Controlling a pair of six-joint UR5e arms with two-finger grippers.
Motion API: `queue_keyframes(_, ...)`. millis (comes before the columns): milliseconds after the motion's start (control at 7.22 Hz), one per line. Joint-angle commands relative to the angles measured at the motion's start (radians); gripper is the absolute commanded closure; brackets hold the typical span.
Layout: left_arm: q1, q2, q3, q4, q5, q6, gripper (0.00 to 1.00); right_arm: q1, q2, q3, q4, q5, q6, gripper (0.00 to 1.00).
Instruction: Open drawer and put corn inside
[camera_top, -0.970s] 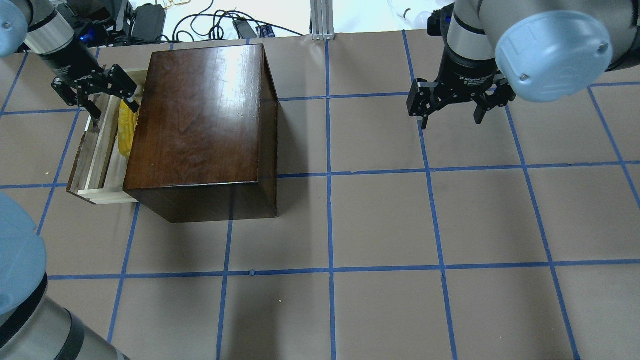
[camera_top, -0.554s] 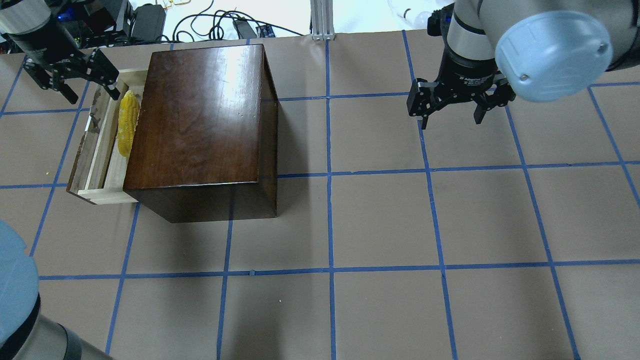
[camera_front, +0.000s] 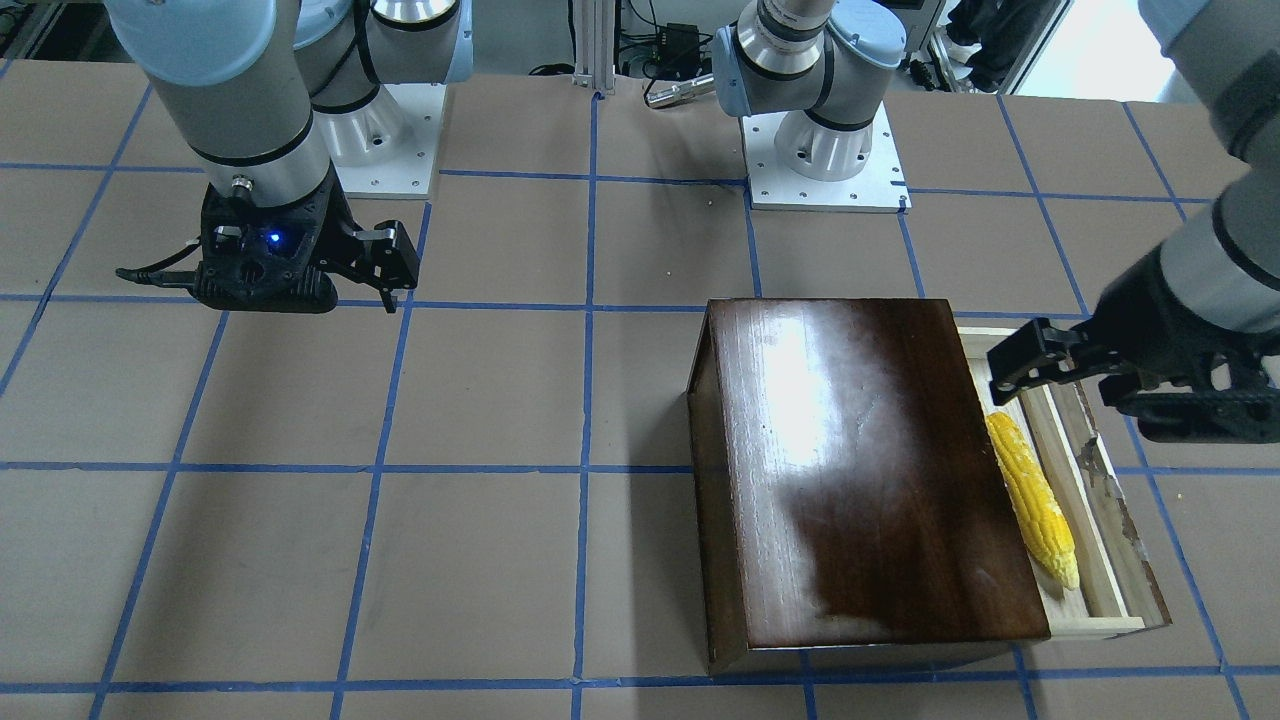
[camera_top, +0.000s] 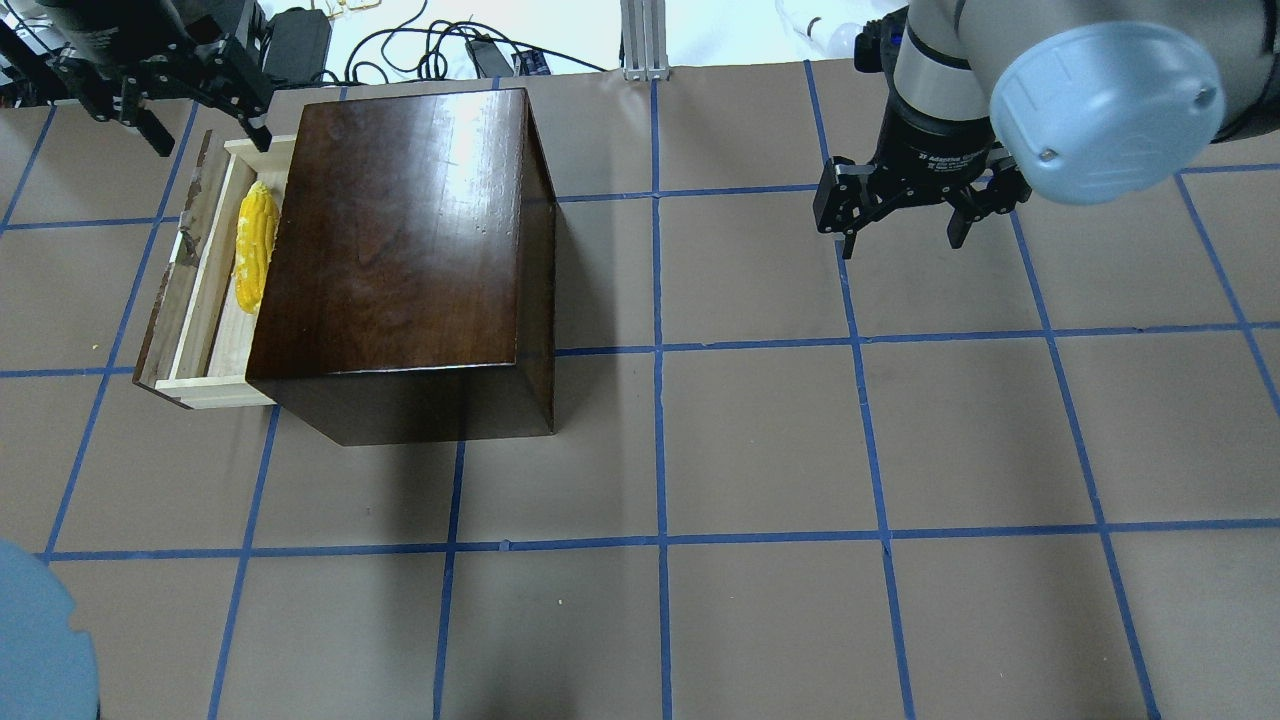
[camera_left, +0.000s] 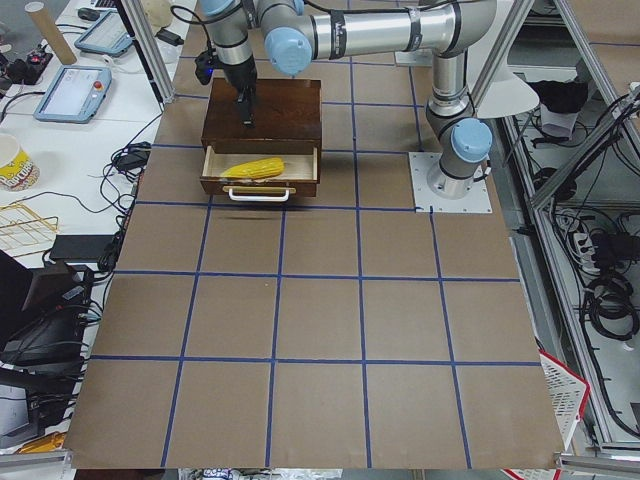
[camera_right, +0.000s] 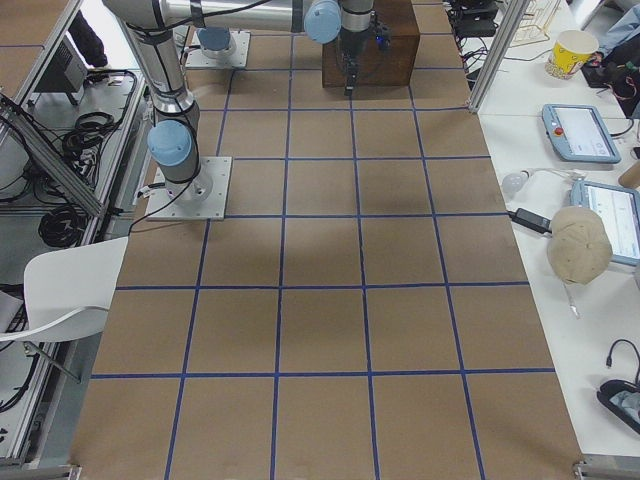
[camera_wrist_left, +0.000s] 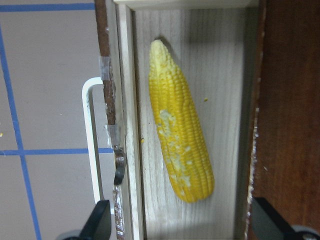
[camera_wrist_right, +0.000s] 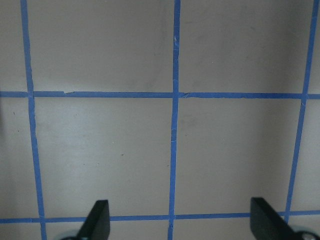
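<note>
The glossy dark-brown box (camera_top: 400, 250) stands on the table with its pale wooden drawer (camera_top: 205, 300) pulled out to the left. The yellow corn (camera_top: 255, 245) lies flat inside the drawer; it also shows in the front-facing view (camera_front: 1030, 495), the left wrist view (camera_wrist_left: 180, 142) and the exterior left view (camera_left: 255, 168). My left gripper (camera_top: 185, 95) is open and empty, raised above the drawer's far end. My right gripper (camera_top: 905, 225) is open and empty, hovering over bare table far to the right.
The drawer has a white handle (camera_wrist_left: 90, 145) on its worn dark front panel. Cables and power bricks (camera_top: 300, 40) lie beyond the table's far edge. A metal post (camera_top: 645, 35) stands at the back centre. Blue tape lines grid the brown table top.
My left gripper has risen and drawn back from the drawer towards the far edge, open, leaving the corn lying in the drawer. The right arm has not moved.
</note>
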Motion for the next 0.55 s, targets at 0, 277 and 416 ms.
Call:
queue_keyframes(0,-0.128,0.032,-0.034,-0.003,-0.009,-0.07,0.0,0.0,0.0,0.0,0.0,0.002,0.0,0.0)
queue_keyframes(277,-0.18,0.069,-0.086,0.003,-0.009,-0.082,0.0,0.0,0.0,0.0,0.0,0.002,0.0,0.0)
queue_keyframes(416,-0.182,0.092,-0.13,0.003,-0.011,-0.078,0.0,0.0,0.0,0.0,0.0,0.0,0.0,0.0)
